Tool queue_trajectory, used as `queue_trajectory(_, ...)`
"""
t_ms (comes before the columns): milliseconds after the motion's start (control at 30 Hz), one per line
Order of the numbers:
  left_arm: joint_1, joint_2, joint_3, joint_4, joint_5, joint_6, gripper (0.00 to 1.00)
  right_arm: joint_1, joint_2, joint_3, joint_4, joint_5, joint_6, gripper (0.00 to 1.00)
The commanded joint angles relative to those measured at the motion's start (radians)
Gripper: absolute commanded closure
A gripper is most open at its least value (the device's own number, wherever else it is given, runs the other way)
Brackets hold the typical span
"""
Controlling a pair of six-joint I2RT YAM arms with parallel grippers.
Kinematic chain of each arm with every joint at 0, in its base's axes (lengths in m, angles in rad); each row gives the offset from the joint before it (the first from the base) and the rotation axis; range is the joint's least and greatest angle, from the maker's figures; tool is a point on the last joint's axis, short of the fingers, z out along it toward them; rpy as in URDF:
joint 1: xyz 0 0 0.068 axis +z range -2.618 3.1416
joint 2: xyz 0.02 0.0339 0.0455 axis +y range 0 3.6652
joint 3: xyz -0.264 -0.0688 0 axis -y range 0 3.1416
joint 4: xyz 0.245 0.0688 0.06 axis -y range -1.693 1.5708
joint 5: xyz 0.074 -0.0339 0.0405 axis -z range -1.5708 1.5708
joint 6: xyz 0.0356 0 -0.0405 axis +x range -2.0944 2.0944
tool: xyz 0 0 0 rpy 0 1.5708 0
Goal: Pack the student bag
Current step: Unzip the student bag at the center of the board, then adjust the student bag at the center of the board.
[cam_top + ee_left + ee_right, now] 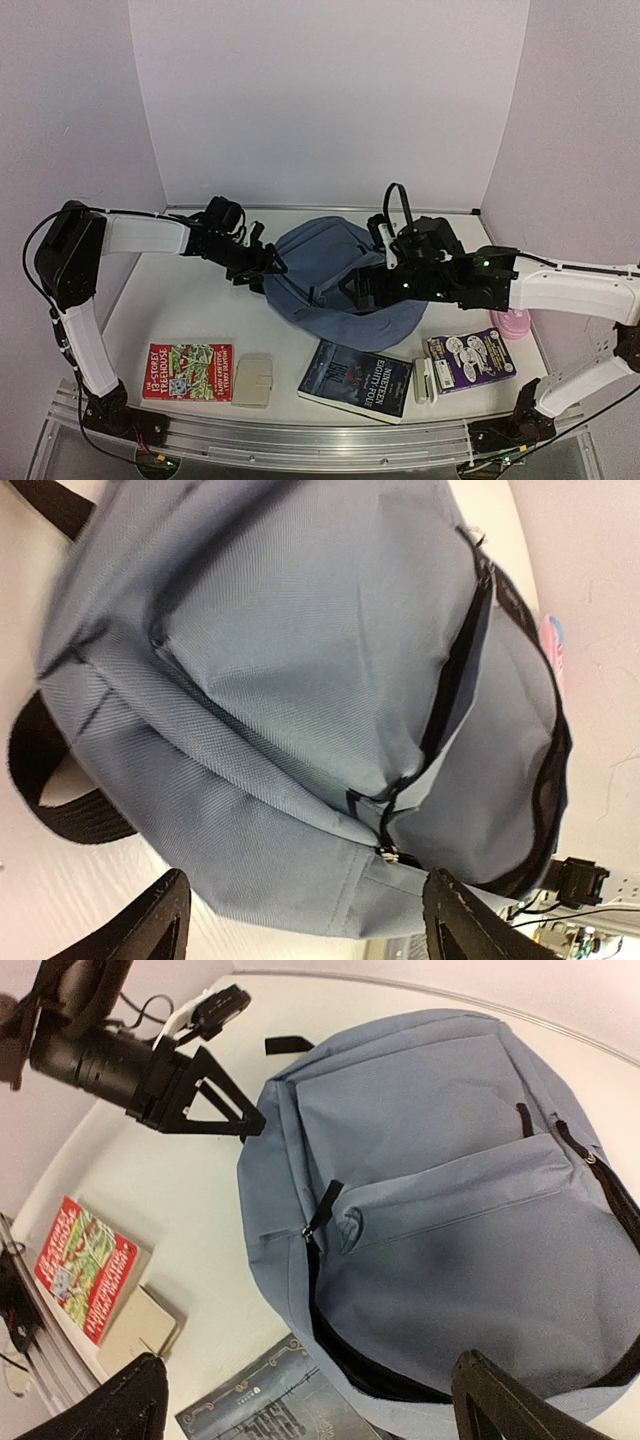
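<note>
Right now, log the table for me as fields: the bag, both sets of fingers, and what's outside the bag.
student bag: slate-blue, lying flat mid-table, main zipper partly open
left fingers: open, at the bag's left side, empty
right fingers: open above the bag, empty
outside bag: red book, dark book, purple book, pink container

bag (430, 1210): matt woven cloth
strap (85, 825): black ribbed webbing
table (190, 300): smooth white, matt
book (187, 372): printed paper cover
rail (300, 432): brushed metal
</note>
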Motion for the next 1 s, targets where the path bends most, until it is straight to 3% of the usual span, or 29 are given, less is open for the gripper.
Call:
queue_trajectory(0,0.066,-0.032,0.071,-0.060,-0.029,0.020,0.19,-0.073,-0.024,0.007,-0.063,0.051,0.183,0.02)
queue_trajectory(100,0.111,0.041,0.144,-0.076,0.014,0.073,0.18,-0.172,-0.034,-0.045,-0.075,0.040,0.251,0.02)
queue_trajectory(267,0.117,0.174,0.321,-0.198,-0.066,0.188,0.18,-0.308,-0.065,-0.159,-0.072,-0.002,0.308,0.02)
queue_trajectory(400,0.118,0.243,0.401,-0.213,-0.105,0.245,0.17,-0.353,-0.074,-0.225,-0.047,-0.026,0.355,0.02)
queue_trajectory(733,0.117,0.374,0.501,-0.180,0.002,0.275,0.20,-0.402,-0.029,-0.351,0.202,-0.160,0.445,0.05)
queue_trajectory(833,0.117,0.397,0.508,-0.178,0.016,0.277,0.33,-0.402,0.006,-0.361,0.254,-0.187,0.454,0.14)
queue_trajectory(900,0.118,0.405,0.512,-0.176,0.024,0.267,0.52,-0.403,0.026,-0.372,0.311,-0.215,0.467,0.21)
queue_trajectory(967,0.118,0.396,0.494,-0.156,0.026,0.245,0.74,-0.404,0.040,-0.376,0.351,-0.240,0.478,0.40)
